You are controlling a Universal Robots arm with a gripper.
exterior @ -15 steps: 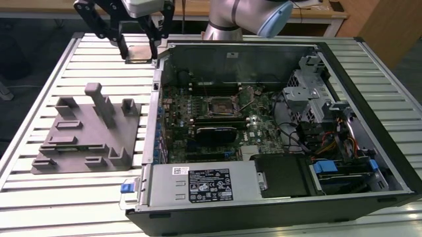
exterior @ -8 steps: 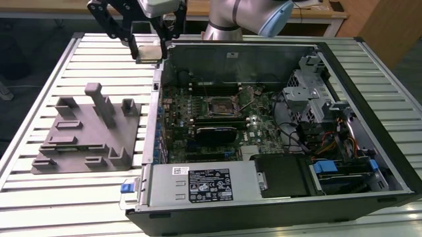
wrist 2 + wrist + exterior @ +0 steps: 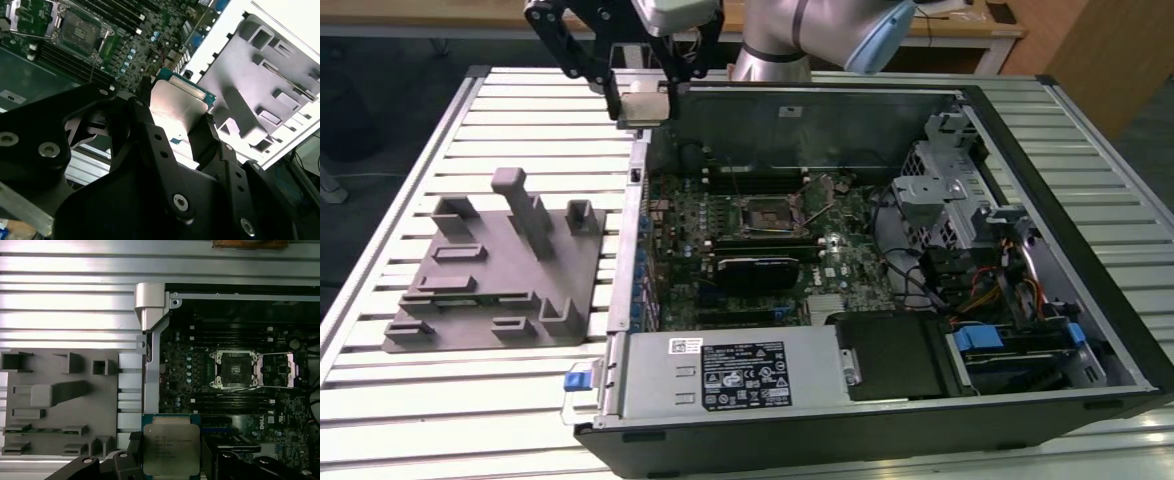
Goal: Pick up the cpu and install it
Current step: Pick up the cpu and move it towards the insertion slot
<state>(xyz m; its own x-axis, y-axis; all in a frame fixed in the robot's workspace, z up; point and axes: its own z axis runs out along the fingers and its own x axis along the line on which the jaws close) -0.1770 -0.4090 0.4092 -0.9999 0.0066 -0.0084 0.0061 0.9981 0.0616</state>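
Between my jaws sits the cpu (image 3: pixel 171 450), clamped at two opposite edges, so my gripper (image 3: pixel 171 454) is closed on it. The first wrist view looks straight down on its silver lid, with a thin green border around it and a dark finger (image 3: pixel 132 446) against each of two opposite sides. It also shows the open socket (image 3: pixel 235 369) on the motherboard (image 3: pixel 200 390), well beyond my jaws and off to one side.

The second wrist view shows the cpu (image 3: pixel 180 105) at a slant, its green edge jutting past my fingertips (image 3: pixel 146 107). The grey fixture (image 3: pixel 260 85) lies off to one side of them and the socket (image 3: pixel 80 32) to the other.

The exterior view shows height. My gripper (image 3: pixel 644 100) holds the cpu (image 3: pixel 643 106) in the air over the rear corner of the computer case (image 3: pixel 854 95), at the exterior view's left, with the fixture (image 3: pixel 494 270) down on the slatted table (image 3: pixel 400 180).

The cpu is square, with no long axis. Its lid faces up toward my wrist, and it lies roughly level.
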